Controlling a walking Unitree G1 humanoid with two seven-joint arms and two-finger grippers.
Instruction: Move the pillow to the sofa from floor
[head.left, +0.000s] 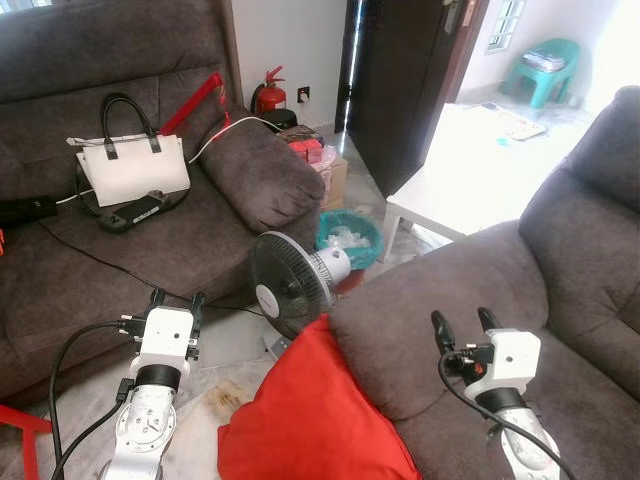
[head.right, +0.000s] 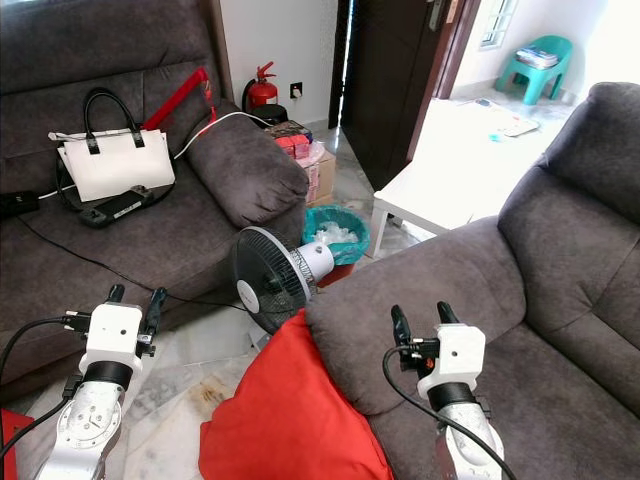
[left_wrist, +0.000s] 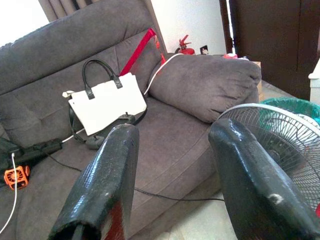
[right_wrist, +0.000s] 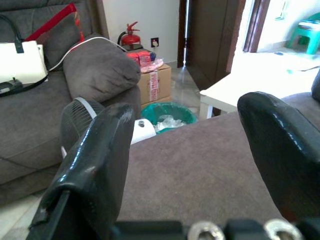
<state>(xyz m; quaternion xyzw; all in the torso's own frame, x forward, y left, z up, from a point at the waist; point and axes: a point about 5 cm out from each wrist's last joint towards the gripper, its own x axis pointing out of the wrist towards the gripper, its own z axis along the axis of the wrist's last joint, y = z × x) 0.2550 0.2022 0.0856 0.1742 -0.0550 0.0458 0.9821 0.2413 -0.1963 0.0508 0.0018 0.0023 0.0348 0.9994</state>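
Marble floor (head.left: 225, 350) between 2 grey sofas carries the red pillow (head.left: 305, 415), which leans on the armrest of the right sofa (head.left: 470, 300), probably touching the black fan (head.left: 288, 285) behind it. Left pincer (head.left: 176, 298) hovers wide and empty over the floor; right pincer (head.left: 462, 320) is wide above the armrest.

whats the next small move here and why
Probably lower both grippers toward the red fabric pillow to grasp it. It leans on the floor against the grey sofa's arm; the left gripper and right gripper hover open, empty, either side.
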